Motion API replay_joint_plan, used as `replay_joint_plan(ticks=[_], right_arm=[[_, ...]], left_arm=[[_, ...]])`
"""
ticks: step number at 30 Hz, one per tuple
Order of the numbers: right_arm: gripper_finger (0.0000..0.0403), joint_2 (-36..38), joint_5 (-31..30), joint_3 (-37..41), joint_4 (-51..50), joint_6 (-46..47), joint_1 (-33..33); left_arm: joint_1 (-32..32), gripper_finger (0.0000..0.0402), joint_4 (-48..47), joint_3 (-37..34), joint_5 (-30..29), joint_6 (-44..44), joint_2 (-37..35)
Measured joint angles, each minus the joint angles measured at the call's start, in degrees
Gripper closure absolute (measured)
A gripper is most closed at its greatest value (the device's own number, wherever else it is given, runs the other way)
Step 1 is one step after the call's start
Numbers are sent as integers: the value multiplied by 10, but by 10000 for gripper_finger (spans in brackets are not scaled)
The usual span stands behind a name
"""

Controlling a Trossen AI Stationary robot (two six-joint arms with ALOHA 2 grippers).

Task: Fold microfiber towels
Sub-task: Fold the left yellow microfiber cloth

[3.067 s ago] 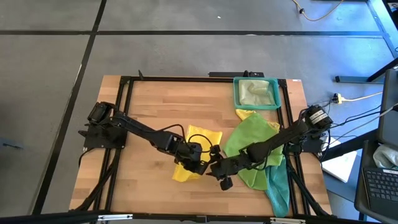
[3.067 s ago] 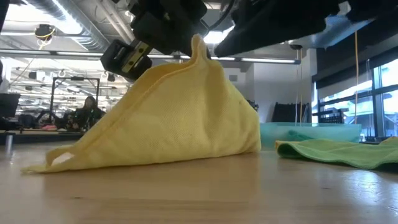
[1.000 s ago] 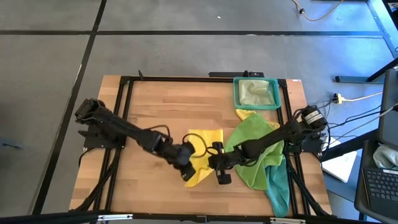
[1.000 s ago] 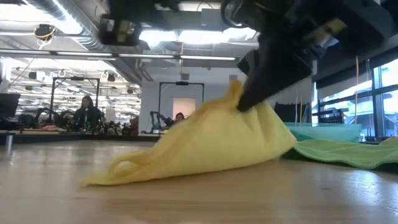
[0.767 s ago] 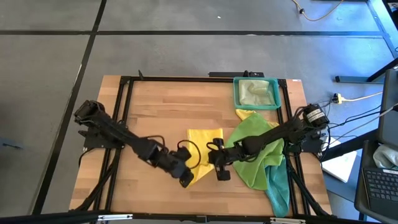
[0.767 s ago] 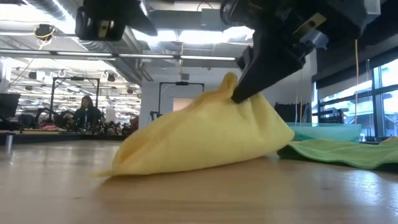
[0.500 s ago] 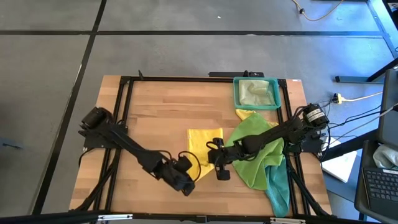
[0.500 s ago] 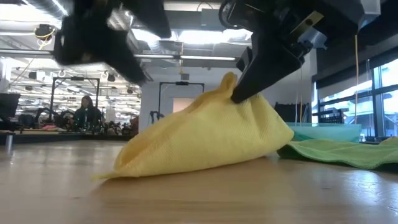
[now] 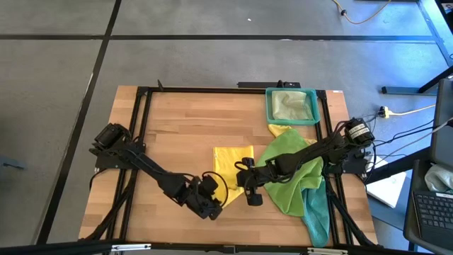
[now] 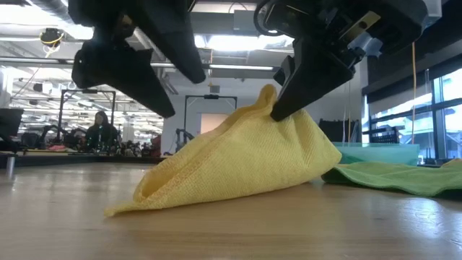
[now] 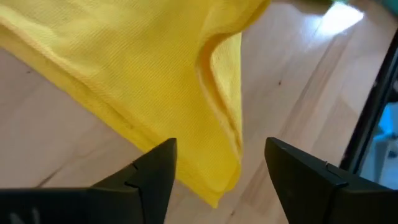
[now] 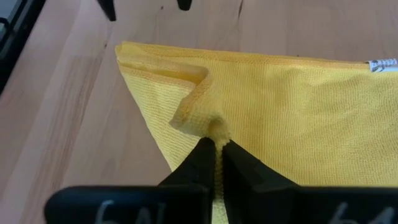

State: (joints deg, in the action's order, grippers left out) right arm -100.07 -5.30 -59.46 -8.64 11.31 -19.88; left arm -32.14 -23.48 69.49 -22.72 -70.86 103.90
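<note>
Yellow microfiber towel (image 10: pixel 245 162) cloth is bunching in the right tool (image 12: pixel 213 149), which is pinching a raised fold near the desk's middle. At that tool's eight o'clock in the high view, the left tool (image 9: pixel 210 205) is hanging with fingers (image 11: pixel 152 171) spread wide, gripping nothing, just off the towel's near corner. At three o'clock, a bright green microfiber towel (image 9: pixel 290 159) is lying crumpled on the wooden desk (image 9: pixel 184 127); at one o'clock, a rigid teal plastic tray (image 9: pixel 270 106) is holding a pale olive-green cloth (image 9: pixel 291 106).
</note>
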Motion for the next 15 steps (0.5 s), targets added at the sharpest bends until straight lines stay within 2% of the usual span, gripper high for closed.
replay_joint_plan(ticks=[4,10,15], right_arm=[[382,0,0,0,0,-1,0],[389,0,0,0,2,-10,0],[384,0,0,0,2,-10,0]], left_arm=[[0,154,0,0,4,9,16],[1,134,79,0,26,-21,56],[1,123,76,0,27,-52,72]])
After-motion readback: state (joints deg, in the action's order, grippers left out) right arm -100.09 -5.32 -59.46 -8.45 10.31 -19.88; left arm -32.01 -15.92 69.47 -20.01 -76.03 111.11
